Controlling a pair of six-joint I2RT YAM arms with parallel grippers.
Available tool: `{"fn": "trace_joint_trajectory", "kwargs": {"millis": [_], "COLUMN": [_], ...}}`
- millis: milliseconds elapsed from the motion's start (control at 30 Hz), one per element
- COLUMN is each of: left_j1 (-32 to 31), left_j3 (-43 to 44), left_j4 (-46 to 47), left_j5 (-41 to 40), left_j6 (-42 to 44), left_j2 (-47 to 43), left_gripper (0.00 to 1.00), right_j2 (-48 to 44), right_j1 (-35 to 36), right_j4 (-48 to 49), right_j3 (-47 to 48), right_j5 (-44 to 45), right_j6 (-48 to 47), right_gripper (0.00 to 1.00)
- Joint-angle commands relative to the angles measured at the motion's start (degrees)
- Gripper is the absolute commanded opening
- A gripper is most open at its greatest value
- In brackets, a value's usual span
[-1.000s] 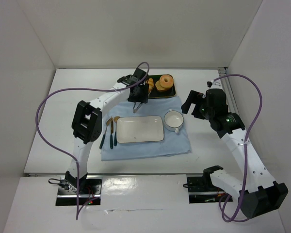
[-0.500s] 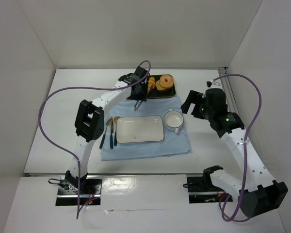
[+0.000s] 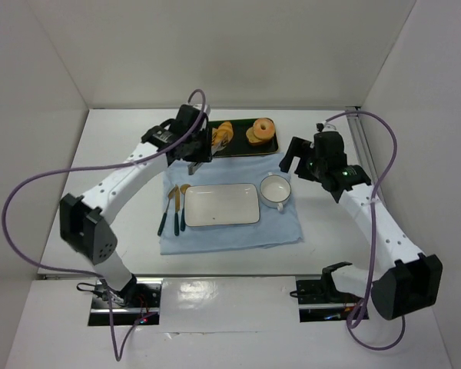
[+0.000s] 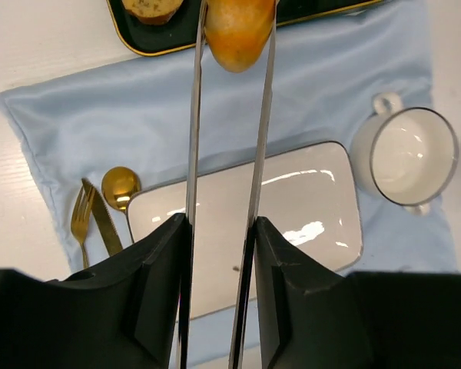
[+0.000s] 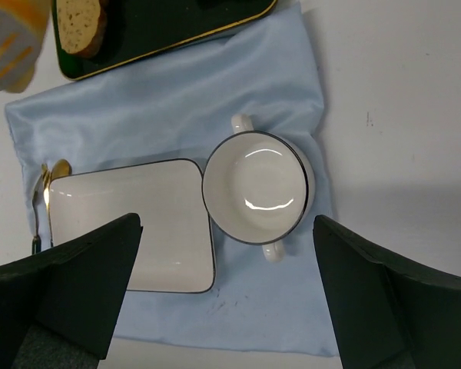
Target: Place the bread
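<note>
Ana: Since 1 second ago the left arm (image 3: 131,173) has swung its elbow out low and to the left. Its gripper (image 4: 232,54) has risen over the left end of the tray. The right arm (image 3: 369,215) has edged in a little too.

Ben: What lies under them?

Ana: Biggest first: a pale blue cloth (image 3: 238,234) in the middle of the table, its far edge meeting a black tray (image 3: 240,146) with a gold rim. On the cloth sits a white rectangular plate (image 3: 221,205), and just right of it a white cup (image 5: 255,188) with 2 handles.

Ben: And on the tray?

Ana: A donut (image 3: 263,131) at its right end, a slice of toast (image 5: 78,23) nearer the left.

Ben: Where is the bread?

Ana: The bread (image 4: 238,34) is pinched between the left gripper's 2 long jaws. It is golden-orange, and only its rounded lower end shows in the wrist view. It hangs over the tray's near rim where that meets the cloth, and looks lifted clear of both.

Ben: The right gripper?

Ana: The right gripper (image 3: 294,159) is spread wide with nothing in it, hovering above the table by the cup.

Ben: Smallest things?

Ana: 3 gold pieces of cutlery on the cloth just left of the plate: fork (image 4: 78,219), knife (image 4: 104,223), spoon (image 4: 121,187).
</note>
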Motion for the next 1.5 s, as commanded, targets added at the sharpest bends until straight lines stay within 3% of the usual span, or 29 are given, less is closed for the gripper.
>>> {"fn": "trace_joint_trajectory", "kwargs": {"millis": [0,367,633,1133,1333,1467], "left_j1": [-1.29,-10.68,-15.53,-18.79,-19.31,-19.31], "left_j3": [-3.90,-15.68,-22.98,-28.26,-28.26,-28.26], "left_j4": [1.31,-5.01,-7.04,-10.46,-12.13,-13.53], "left_j5": [0.90,0.30,-1.29,0.55,1.35,1.35], "left_j6": [-1.89,-6.28,-10.76,-12.09,-12.61,-13.14], "left_j2": [-7.24,-20.52,-25.09,-23.16,-25.53,-27.46], "left_gripper": [0.49,0.49,0.49,0.50,0.64,0.67], "right_j2": [3.64,19.54,25.10,25.10,24.57,24.57], "right_j1": [-0.27,-0.27,-0.27,-0.27,-0.79,-0.79], "right_j4": [6.00,8.73,8.20,8.73,9.96,10.49], "right_j3": [4.32,16.97,25.50,25.15,22.79,22.16], "right_j5": [-1.56,-2.71,-3.32,-4.55,-6.49,-7.01], "right_j6": [0.39,-0.40,-0.92,0.12,1.35,2.06], "right_gripper": [1.00,1.00,1.00,1.00,1.00,1.00]}}
